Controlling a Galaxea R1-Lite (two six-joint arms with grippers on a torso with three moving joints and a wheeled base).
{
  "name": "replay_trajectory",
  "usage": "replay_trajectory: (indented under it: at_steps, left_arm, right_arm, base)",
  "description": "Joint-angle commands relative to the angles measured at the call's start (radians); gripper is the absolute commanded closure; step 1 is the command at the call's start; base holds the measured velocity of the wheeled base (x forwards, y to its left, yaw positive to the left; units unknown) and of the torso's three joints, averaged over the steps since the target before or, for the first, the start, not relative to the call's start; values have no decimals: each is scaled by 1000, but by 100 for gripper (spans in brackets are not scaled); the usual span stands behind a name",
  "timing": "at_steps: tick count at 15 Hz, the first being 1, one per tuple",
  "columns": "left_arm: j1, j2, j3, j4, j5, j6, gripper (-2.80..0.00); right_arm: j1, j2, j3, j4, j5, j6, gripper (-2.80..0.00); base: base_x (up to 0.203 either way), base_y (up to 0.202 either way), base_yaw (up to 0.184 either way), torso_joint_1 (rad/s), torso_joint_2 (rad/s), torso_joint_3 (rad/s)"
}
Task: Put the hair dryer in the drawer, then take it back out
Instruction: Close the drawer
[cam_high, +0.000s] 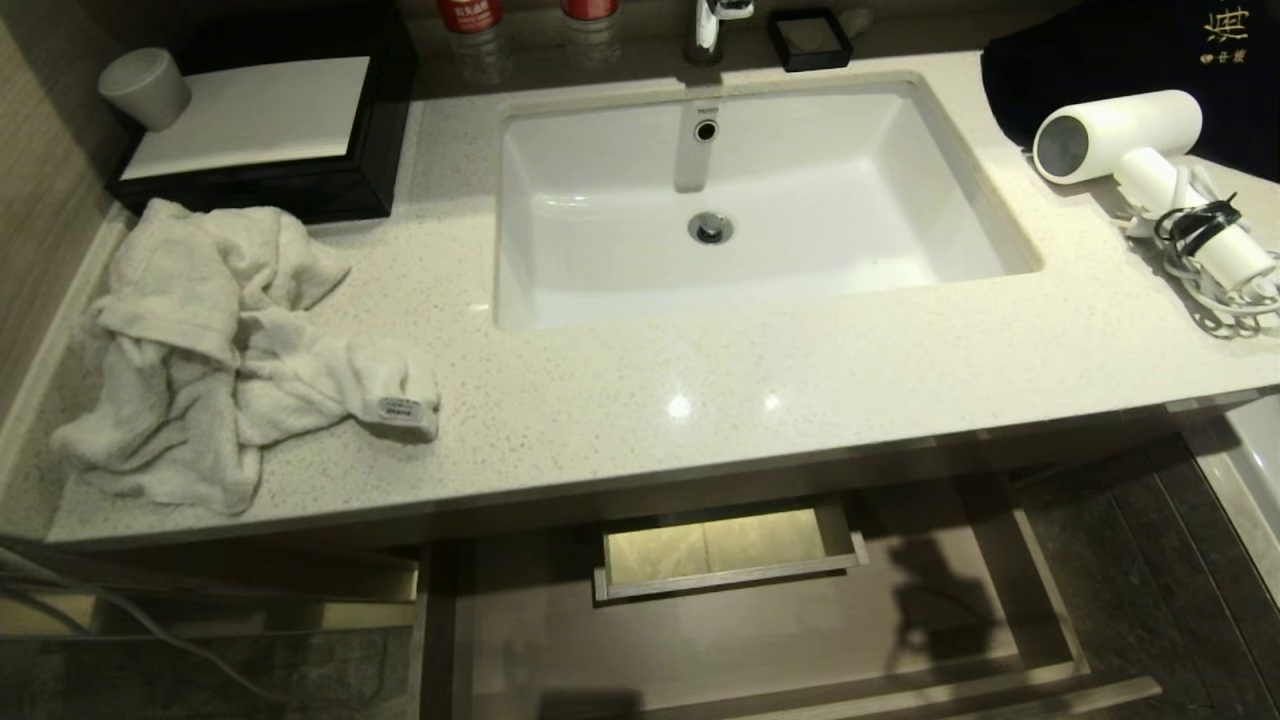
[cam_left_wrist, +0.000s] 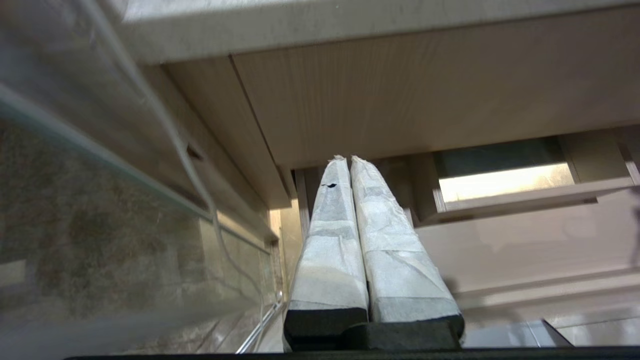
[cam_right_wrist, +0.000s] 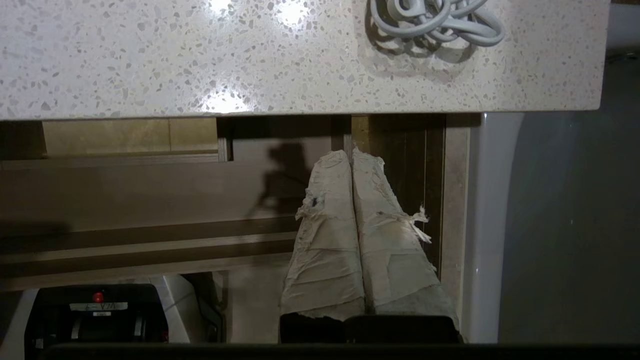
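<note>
Lying on the desk right of the sink, the dryer waits above the open drawer. Both tools, left and right, are closed and empty. Its loose cord could snag during lifting.

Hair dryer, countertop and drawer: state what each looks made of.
Hair dryer: looks like smooth matte white plastic, with a grey round end; its cord appears rubbery, bundled by a black tie.
Countertop: probably polished stone or composite, pale and speckled, with sharp light reflections.
Drawer: seemingly wood or wood-look laminate; light-brown grain shows, which of the two is unclear.
</note>
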Motion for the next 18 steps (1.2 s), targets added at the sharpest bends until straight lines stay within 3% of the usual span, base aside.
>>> replay_trajectory:
  at_steps: [1,16,18]
  left_arm:
    - [0,-1,0,0,0,0,0]
    - [0,-2,-1,1,0,0,0]
    - [0,0,0,1,0,0,0]
  right_arm:
    - [-2,-4,5,4,0,3,0]
    - [0,-41,24,-2,1,12,0]
    - [6,-50,41,-30,3,34,0]
  base:
    - [0,0,0,-314,95,-217]
    - [0,0,0,-269,-8,-275]
    - [0,0,0,-256,179,-42]
